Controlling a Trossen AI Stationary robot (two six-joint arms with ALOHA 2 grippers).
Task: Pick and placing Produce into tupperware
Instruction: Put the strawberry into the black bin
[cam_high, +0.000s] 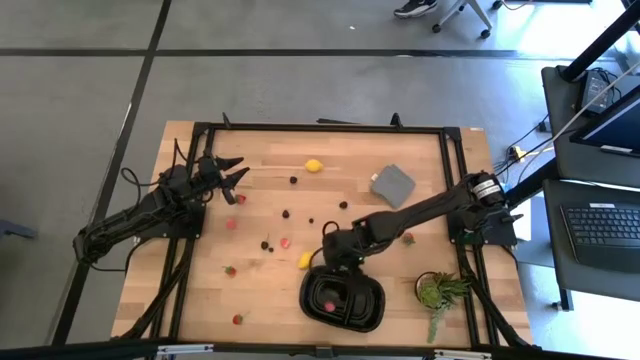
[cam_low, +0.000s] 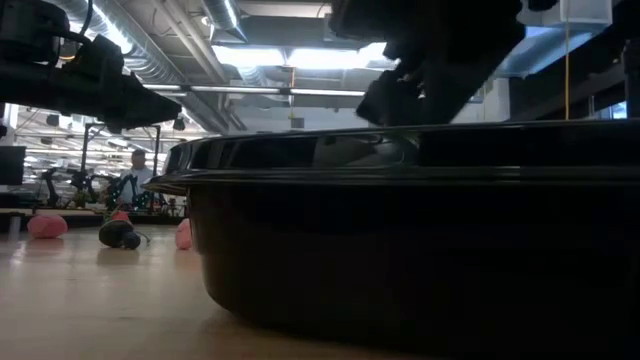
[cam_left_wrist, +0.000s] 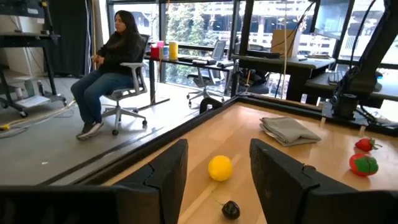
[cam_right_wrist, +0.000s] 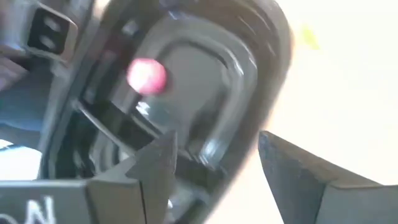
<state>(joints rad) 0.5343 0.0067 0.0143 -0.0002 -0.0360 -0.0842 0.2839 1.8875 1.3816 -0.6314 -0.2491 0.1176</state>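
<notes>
From above, your right end effector (cam_high: 327, 262) hangs at the far rim of the tupperware (cam_high: 372, 312), which sits at the desk's (cam_high: 270, 210) near edge with produce still scattered beyond it, a lemon (cam_high: 305, 260) just beside; the left end effector (cam_high: 232, 178) waits, spread, at the far left. In the right wrist view the fingers (cam_right_wrist: 155, 163) stand apart and empty over a compartment holding one red piece (cam_right_wrist: 147, 76), so I judge a drop just made. Next, go for the strawberry beyond the tupperware, right of the desk's centre.

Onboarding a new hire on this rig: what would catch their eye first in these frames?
Probably the black tray at the table's near edge, with the right gripper open just above its rim and a red piece already inside. Next, the produce scattered over the wood: a lemon near the far edge, another beside the tray. The left gripper waits open on the left side.
</notes>
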